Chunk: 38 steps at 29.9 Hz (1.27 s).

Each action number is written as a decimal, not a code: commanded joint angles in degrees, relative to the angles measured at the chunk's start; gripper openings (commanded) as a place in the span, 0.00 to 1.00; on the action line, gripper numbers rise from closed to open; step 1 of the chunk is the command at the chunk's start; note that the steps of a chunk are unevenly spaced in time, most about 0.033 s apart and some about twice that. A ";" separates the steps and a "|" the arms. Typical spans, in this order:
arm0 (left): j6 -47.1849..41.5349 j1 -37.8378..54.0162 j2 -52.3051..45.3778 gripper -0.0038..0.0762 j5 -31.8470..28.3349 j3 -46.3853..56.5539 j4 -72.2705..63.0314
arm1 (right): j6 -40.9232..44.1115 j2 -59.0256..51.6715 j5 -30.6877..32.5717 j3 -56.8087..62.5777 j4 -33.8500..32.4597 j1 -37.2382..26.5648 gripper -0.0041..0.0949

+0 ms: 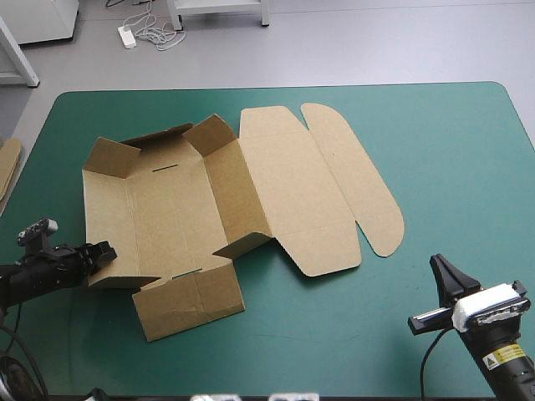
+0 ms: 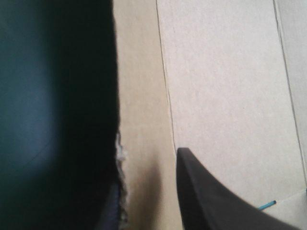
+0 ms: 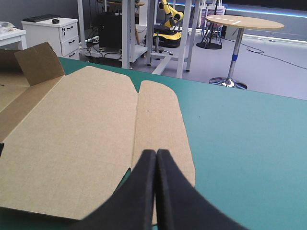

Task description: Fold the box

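The box [image 1: 167, 209] is light, stiff board, best taken by a wall's edge. The left hand [image 1: 99, 253] is there, possibly gripping; I cannot tell. The right hand [image 3: 156, 152] is clenched, empty.

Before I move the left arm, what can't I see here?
- Whether the left tool grips the box wall: too small in high view, shadowed in left wrist view.
- The box's tray end: cut off in right wrist view.
- Spare board at table's left edge: cropped in high view.
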 commanded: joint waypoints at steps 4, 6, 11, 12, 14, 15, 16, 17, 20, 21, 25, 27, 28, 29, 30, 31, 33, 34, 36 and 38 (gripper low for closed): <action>-0.77 -0.02 -1.14 0.04 0.75 -3.68 -0.90 | -0.44 0.57 -2.87 -2.12 0.40 0.14 0.02; -0.77 -0.02 -1.14 0.04 0.33 -3.68 0.35 | -0.44 0.57 -2.74 -2.12 0.40 0.14 0.02; -0.88 -0.78 -1.14 0.04 0.23 -3.79 0.76 | -0.44 0.57 -2.62 -2.12 0.40 0.14 0.02; -0.88 -1.28 -1.14 0.04 0.33 -3.92 0.76 | -0.44 0.57 -2.62 -2.12 0.40 0.14 0.02; -0.98 -3.14 -1.14 0.04 1.36 -4.78 1.37 | -0.44 0.57 -2.62 -2.12 0.40 0.14 0.02; -1.33 -4.02 -1.26 0.04 1.64 -5.24 2.06 | -0.44 0.57 -2.62 -2.12 0.40 0.14 0.02; -2.34 -5.30 -1.62 0.04 1.64 -6.10 3.75 | -0.44 0.57 -2.62 -2.12 0.40 0.14 0.02; -4.54 -6.63 -2.09 0.04 1.64 -7.05 6.16 | -0.44 0.57 -2.50 -2.12 0.40 0.14 0.02; -11.12 -10.74 -4.30 0.04 1.54 -10.26 13.44 | -0.44 0.57 -2.10 -2.12 0.40 0.14 0.02; -12.94 -12.11 -5.30 0.04 1.54 -11.60 15.80 | -0.44 0.57 -1.95 -2.12 0.40 0.14 0.02; -19.00 -16.40 -9.40 0.04 1.62 -17.09 22.51 | -0.44 0.57 -1.12 -2.12 0.40 0.14 0.02; -22.06 -18.43 -11.46 0.04 2.55 -20.04 26.54 | -0.44 0.57 -0.90 -2.12 0.40 0.14 0.02; -23.33 -19.17 -12.28 0.04 3.11 -21.21 27.88 | -0.44 0.57 -0.85 -2.12 0.40 0.14 0.02; -23.99 -20.28 -12.84 0.04 4.13 -22.94 29.72 | -0.44 0.57 -0.76 -2.12 0.40 0.14 0.02; -23.99 -20.99 -13.38 0.04 5.41 -24.08 30.53 | -0.44 0.57 -0.62 -2.12 0.40 0.14 0.02; -24.21 -22.01 -13.52 0.04 6.48 -25.42 31.63 | -0.44 0.57 -0.55 -2.12 0.40 0.14 0.02; -25.28 -24.24 -13.77 0.04 8.62 -27.79 34.41 | -0.44 0.57 -0.55 -2.12 0.40 0.14 0.02; -25.39 -25.25 -13.77 0.04 9.47 -28.62 35.59 | -0.44 0.57 -0.55 -2.12 0.40 0.14 0.02; -26.18 -28.36 -13.77 0.04 10.70 -30.25 38.99 | -0.44 0.57 -0.49 -2.12 0.40 0.14 0.02; -27.41 -32.17 -13.77 0.04 10.45 -31.33 42.86 | -0.44 0.57 -0.49 -2.12 0.40 0.14 0.02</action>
